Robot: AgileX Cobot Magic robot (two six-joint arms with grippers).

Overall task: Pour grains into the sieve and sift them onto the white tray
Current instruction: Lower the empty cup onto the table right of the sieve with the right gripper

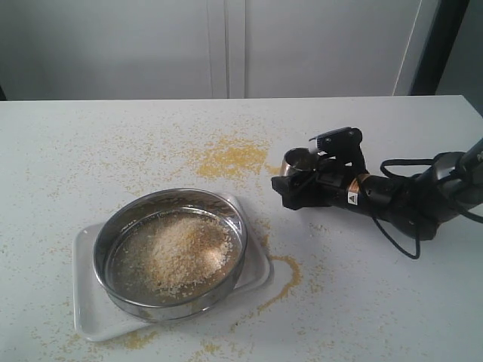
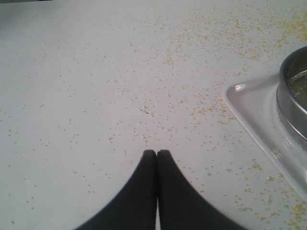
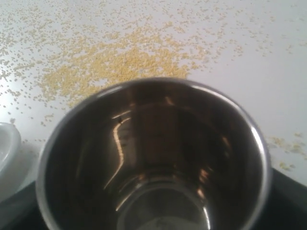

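Observation:
The sieve rests on the white tray at the front left, with a heap of pale and golden grains on its mesh. To its right my right gripper lies low over the table, shut on a small steel cup. That cup fills the right wrist view and looks empty. My left gripper is shut on nothing, above bare table beside the tray's corner and the sieve's rim. It is out of the exterior view.
Golden granules lie spilled in a patch behind the sieve, close to the cup, also in the right wrist view. A curved trail runs along the tray's right side. Loose grains are scattered across the white table.

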